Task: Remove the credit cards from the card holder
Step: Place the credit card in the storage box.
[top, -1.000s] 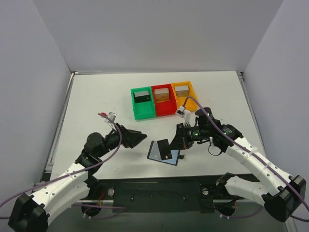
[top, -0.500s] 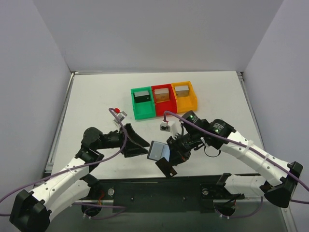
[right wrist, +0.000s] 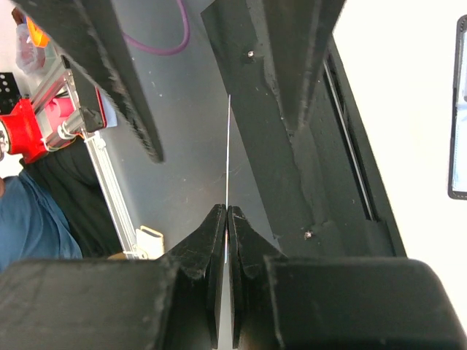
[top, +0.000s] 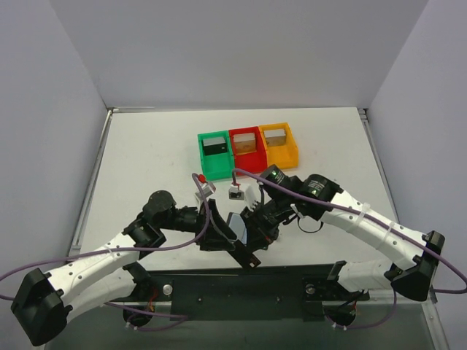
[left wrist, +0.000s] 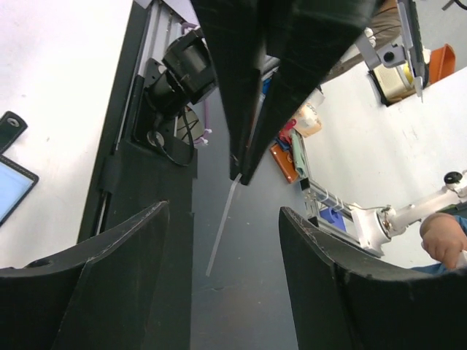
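Card holder (top: 246,254): lies on the table (top: 146,160) back from its near edge, partly hidden between the two grippers in the top view. Pale blue from above, pale inside with a dark rim in the wrist views. Touched by neither gripper.

Card (top: 237,227): black, lifted clear of the holder and held on edge between the two arms. Shows only as a thin line in both wrist views.

Right gripper (right wrist: 227,219): fingers pressed together on one end of the card, touching nothing else.

Left gripper (left wrist: 219,219): fingers spread wide, gripping nothing. Free end of the card shows in the gap. Cannot tell whether it sits inside the jaws or just beyond them. No contact visible.

Step in hand: by the look of it, one card out of the holder and being offered from right to left.

Next move calls for: probably lining the left fingers squarely over the card's flat faces, closing on the free end, and only then letting go on the right.

Risk: thin, slick card, likely to slip or twist if pinched near a corner.

Left in the holder: cannot tell.

Further out: row of bins (top: 248,166), green, red and orange, side by side at the back.
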Tool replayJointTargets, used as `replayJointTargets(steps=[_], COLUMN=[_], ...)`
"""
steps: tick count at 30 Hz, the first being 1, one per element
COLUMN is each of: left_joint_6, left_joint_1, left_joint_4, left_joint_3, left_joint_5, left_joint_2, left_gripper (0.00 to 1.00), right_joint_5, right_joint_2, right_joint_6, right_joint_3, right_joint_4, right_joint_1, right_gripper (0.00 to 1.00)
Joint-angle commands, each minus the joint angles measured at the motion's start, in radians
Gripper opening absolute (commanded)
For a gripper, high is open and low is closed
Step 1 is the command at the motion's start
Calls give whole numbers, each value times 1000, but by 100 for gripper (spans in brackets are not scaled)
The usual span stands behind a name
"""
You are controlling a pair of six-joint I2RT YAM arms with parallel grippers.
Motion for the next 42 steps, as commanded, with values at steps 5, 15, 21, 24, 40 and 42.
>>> replayJointTargets(steps=[5,15,21,24,40,42], left_joint_6=[69,51,43,39,9,-3], left_joint_1=[-18,-45,-61,-64,-65,-65], left_joint_4=[-4,36,52,63,123,140], left_joint_3=[44,31,24,21,-62,-80], left_joint_5=[-45,-10,-7,-10,-228,-275], left_joint_2=[-1,12,1,-5,-148,-166], left_gripper=[68,39,20,0,0,0], right_joint_5=[-1,27,33,45,33,5], right_joint_2=[31,28,25,27,-108,-122], right_joint_6=[-1,-4,-6,7,234,270], right_joint_3=[62,75,78,84,-80,-106], right_joint_4=[-18,-18,-15,-3,313,377], right_joint_1=[30,29,27,24,-91,-101], right_gripper=[0,0,0,0,38,36])
